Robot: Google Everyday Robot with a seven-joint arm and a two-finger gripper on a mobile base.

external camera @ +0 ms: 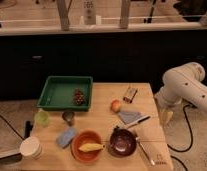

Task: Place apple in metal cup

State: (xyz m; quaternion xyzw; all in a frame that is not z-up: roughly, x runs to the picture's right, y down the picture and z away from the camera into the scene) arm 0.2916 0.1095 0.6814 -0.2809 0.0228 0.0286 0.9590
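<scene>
A red-yellow apple (115, 105) lies on the wooden table (104, 95), right of centre. The small metal cup (68, 117) stands upright near the table's left side, just in front of the green tray (53, 95). My white arm (184, 85) comes in from the right. My gripper (166, 117) hangs beside the table's right edge, well to the right of the apple and far from the cup. It holds nothing that I can see.
A pinecone-like thing (78, 96) lies in the tray. A green cup (42, 118), white paper cup (31, 148), blue sponge (66, 137), orange bowl with a banana (87, 146), purple bowl (122, 143), grey cloth (129, 116), small box (130, 94) and spoon (143, 149) are on the table.
</scene>
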